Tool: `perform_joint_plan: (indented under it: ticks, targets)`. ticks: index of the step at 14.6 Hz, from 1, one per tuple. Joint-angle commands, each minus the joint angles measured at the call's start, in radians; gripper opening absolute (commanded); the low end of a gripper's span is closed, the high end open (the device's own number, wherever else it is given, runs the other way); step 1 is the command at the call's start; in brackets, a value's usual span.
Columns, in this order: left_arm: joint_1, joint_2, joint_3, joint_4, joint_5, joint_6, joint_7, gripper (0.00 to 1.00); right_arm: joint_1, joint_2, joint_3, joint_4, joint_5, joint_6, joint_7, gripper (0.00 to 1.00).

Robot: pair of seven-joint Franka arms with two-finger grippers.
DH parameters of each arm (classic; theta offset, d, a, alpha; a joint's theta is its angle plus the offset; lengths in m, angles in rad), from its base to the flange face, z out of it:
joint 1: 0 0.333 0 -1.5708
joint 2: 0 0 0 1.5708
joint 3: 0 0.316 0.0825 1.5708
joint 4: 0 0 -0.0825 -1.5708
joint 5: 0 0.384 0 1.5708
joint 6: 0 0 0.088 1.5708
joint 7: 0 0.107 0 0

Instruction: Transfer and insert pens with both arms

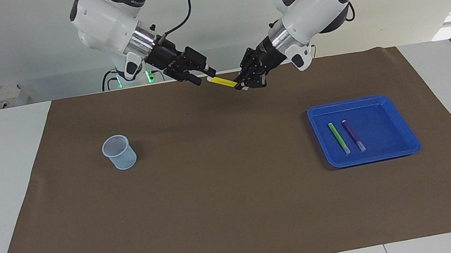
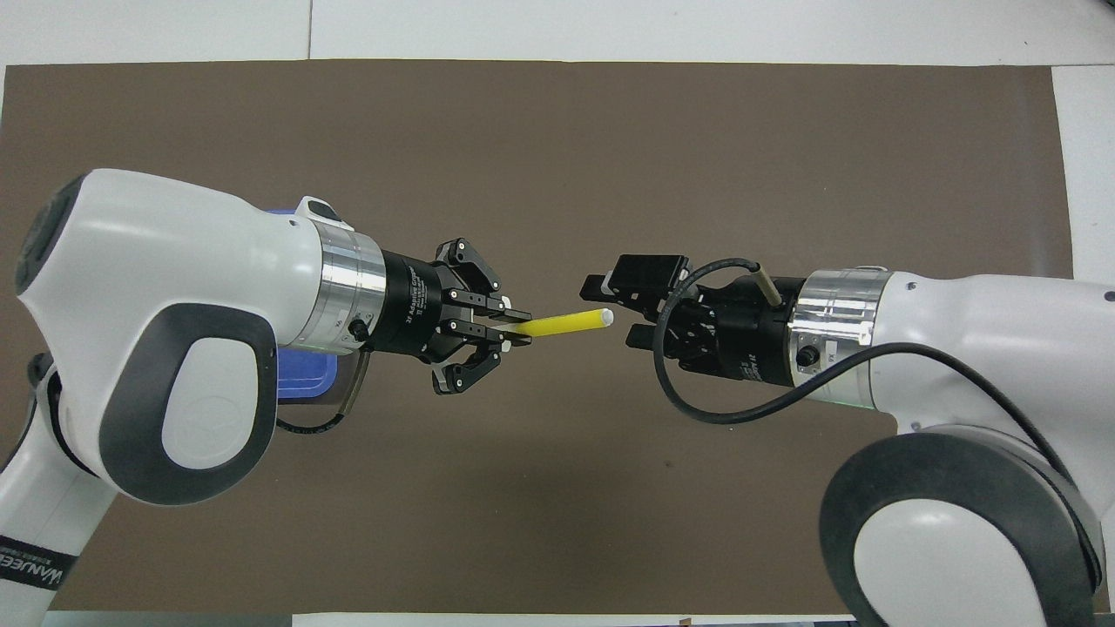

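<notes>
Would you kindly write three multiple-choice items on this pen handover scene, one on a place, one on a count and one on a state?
1. Where does the purple pen lie?
A. In the cup
B. In the blue tray
C. On the bare mat

2. How many pens lie in the tray?
A. One
B. Two
C. Three

3. What does the left gripper hold?
A. The yellow pen
B. The cup
C. Nothing

Key:
1 B: the purple pen lies in the blue tray, beside the green pen.
2 B: only those two lie there.
3 A: the left gripper is shut on the yellow pen, its white end pointing at the right gripper; the cup stands apart.
</notes>
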Motion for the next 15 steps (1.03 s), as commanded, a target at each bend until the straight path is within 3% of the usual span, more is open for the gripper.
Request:
perform_joint_plan:
  ticks: [1, 7, 12, 15]
  targets:
    - [-0.023, -0.049, 0.014, -0.056, -0.022, 0.033, -0.012, 0.00, 0.030, 0.008, 0.001, -0.007, -0.013, 0.047, 0.013, 0.80]
    - [-0.023, -0.061, 0.013, -0.086, -0.049, 0.070, -0.021, 0.00, 0.029, 0.006, 0.001, -0.007, -0.033, 0.005, 0.013, 0.75]
    - [-0.023, -0.064, 0.011, -0.099, -0.052, 0.087, -0.021, 0.00, 0.023, 0.010, -0.001, -0.001, -0.035, 0.008, 0.004, 0.52]
    - [-0.023, -0.069, 0.013, -0.099, -0.070, 0.098, -0.022, 0.00, 0.021, 0.010, 0.001, -0.001, -0.035, 0.006, 0.002, 0.22]
